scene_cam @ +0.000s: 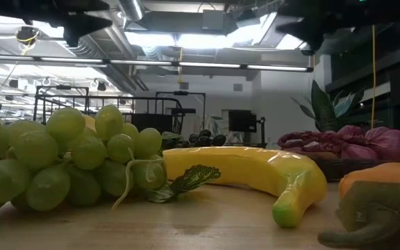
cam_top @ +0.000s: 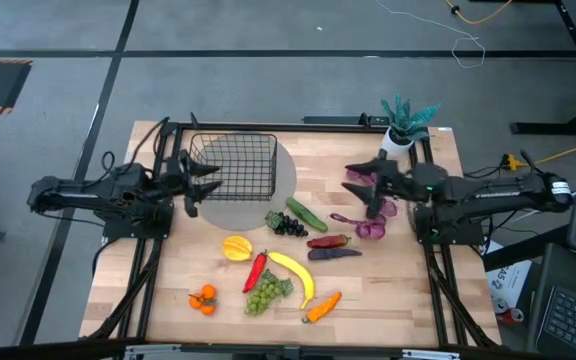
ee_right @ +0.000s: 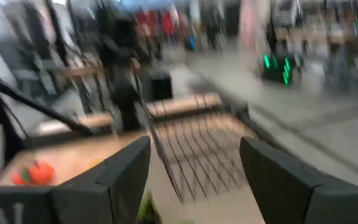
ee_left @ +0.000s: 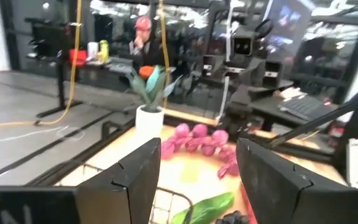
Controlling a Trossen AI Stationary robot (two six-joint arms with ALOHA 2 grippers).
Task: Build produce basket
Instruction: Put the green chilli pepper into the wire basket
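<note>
The black wire basket [cam_top: 233, 163] stands on a grey round mat [cam_top: 253, 205] at the table's far left; its rim [ee_left: 135, 186] shows in the left wrist view, its mesh [ee_right: 197, 149] in the right. Produce lies spread over the table's middle: cucumber [cam_top: 306, 213], dark grapes [cam_top: 287, 225], yellow fruit [cam_top: 236, 247], chili [cam_top: 256, 268], banana [cam_top: 297, 273], green grapes [cam_top: 267, 292], carrot [cam_top: 322, 307], oranges [cam_top: 203, 297], eggplant [cam_top: 333, 254], purple string [cam_top: 371, 215]. My left gripper [cam_top: 203, 186] hangs open beside the basket's left side. My right gripper [cam_top: 360, 183] hangs open above the purple string. Neither holds anything.
A teal potted plant in a white pot [cam_top: 402, 126] stands at the far right corner, close behind my right gripper. In the low view green grapes [scene_cam: 68, 163], banana [scene_cam: 255, 173] and carrot [scene_cam: 384, 201] lie near the front edge. A person [ee_left: 143, 37] sits beyond the table.
</note>
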